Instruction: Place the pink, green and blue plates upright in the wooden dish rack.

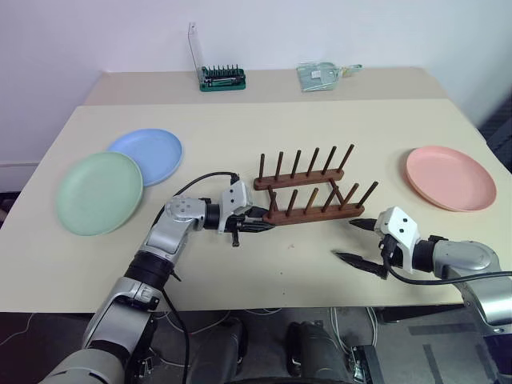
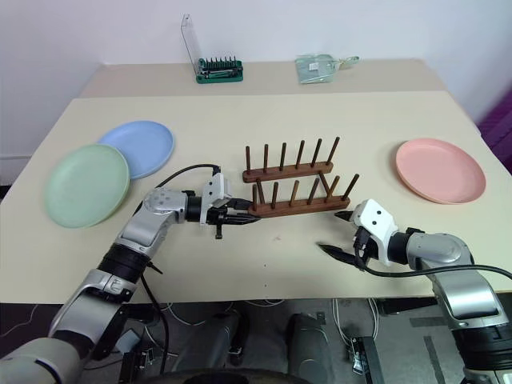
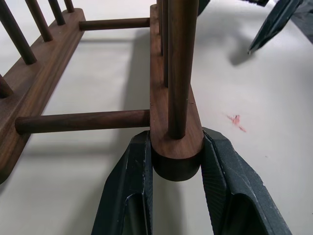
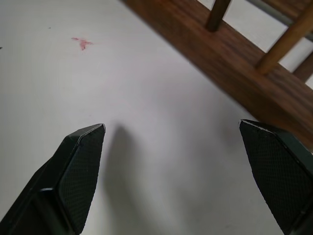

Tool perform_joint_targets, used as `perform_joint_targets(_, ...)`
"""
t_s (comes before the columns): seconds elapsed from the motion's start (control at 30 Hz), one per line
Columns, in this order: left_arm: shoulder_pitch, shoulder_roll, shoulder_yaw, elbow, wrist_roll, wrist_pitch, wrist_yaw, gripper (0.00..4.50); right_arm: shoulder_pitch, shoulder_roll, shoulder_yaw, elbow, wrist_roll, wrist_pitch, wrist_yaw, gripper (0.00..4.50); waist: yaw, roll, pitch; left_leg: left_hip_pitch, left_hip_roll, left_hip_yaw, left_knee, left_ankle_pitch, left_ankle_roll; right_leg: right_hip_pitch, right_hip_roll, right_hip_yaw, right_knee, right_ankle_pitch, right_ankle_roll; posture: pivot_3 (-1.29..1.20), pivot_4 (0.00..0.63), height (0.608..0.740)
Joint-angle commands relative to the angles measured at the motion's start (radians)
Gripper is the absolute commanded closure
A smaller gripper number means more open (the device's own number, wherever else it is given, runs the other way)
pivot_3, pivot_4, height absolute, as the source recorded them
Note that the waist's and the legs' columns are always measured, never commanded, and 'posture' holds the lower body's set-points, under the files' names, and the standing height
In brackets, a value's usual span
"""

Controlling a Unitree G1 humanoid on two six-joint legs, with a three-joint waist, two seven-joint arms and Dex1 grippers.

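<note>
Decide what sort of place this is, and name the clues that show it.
Probably a lab or workshop rather than a kitchen: a bare beige table against a plain wall, a green tool-bit holder at its back, and loose cables beneath.

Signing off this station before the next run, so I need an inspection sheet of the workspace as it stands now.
Surface: beige table, small red mark near the rack.
Job's things: wooden dish rack holds no plates; green plate overlaps blue plate; pink plate lies flat.
Clutter: green tool-bit holder, clear packet at the far edge.
Grippers: left hand closed on the rack's rail end; right hand open, holding nothing.
Cables: black cable on the left arm.
Surroundings: white wall.
</note>
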Motion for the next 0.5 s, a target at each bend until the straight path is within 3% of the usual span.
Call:
perform_joint_targets(0.03,-0.022,-0.008,0.020,0.002,0.004,-0.026,0.028,1.84,0.002,-0.007,-0.022,-0.049,0.009,0.006,-0.009,0.00,0.000,0.000,0.000,0.000,0.000,0.000,0.000,0.000,0.000,0.000,0.000,0.000,0.000,0.000,0.000,0.00,0.150,0.740)
perform_joint_targets(0.13,0.002,0.013,0.018,-0.027,0.039,-0.009,0.083,0.27,0.007,-0.016,-0.028,-0.066,0.015,0.022,-0.007,0.00,0.000,0.000,0.000,0.000,0.000,0.000,0.000,0.000,0.000,0.000,0.000,0.000,0.000,-0.001,0.001,0.00,0.150,0.740)
perform_joint_targets(0.17,0.014,0.024,0.021,-0.045,0.039,0.013,0.091,0.04,0.007,-0.020,-0.029,-0.069,0.017,0.030,-0.005,0.00,-0.001,0.000,0.000,0.000,0.000,0.000,0.000,0.000,0.000,0.000,0.000,0.000,0.000,-0.001,0.001,0.00,0.150,0.740)
perform_joint_targets(0.23,0.045,0.044,0.033,-0.090,0.028,0.042,0.102,0.04,0.003,-0.022,-0.028,-0.073,0.018,0.039,-0.003,0.00,-0.002,0.000,0.000,0.000,0.000,0.000,0.000,0.000,0.000,0.000,0.000,0.000,0.000,-0.001,0.001,0.00,0.150,0.740)
perform_joint_targets(0.27,0.067,0.056,0.041,-0.128,0.007,0.083,0.098,0.00,0.000,-0.022,-0.026,-0.076,0.020,0.048,-0.001,0.26,-0.001,0.000,0.000,0.000,0.000,0.000,0.000,0.000,0.000,0.000,0.000,0.001,0.000,0.000,0.001,0.00,0.150,0.740)
perform_joint_targets(0.33,0.123,0.083,0.059,-0.223,-0.030,0.155,0.099,0.69,-0.009,-0.024,-0.014,-0.084,0.027,0.070,0.006,0.90,-0.001,0.000,0.000,0.000,0.000,0.000,0.000,0.000,0.000,0.000,0.000,0.001,0.000,0.000,0.000,0.00,0.150,0.740)
perform_joint_targets(0.4,0.186,0.117,0.056,-0.335,-0.060,0.223,0.080,1.42,-0.023,-0.018,0.003,-0.082,0.014,0.077,-0.001,1.84,-0.001,0.000,0.000,0.000,0.000,0.000,-0.001,0.000,0.000,-0.001,0.000,0.001,0.000,0.000,0.000,0.00,0.150,0.740)
perform_joint_targets(0.5,0.243,0.144,0.027,-0.451,-0.069,0.289,0.078,2.95,-0.035,-0.018,0.028,-0.071,-0.013,0.085,-0.010,3.44,0.001,0.000,0.000,0.000,0.000,0.000,-0.001,0.000,0.000,-0.001,0.000,0.001,0.000,0.000,0.000,0.00,0.150,0.740)
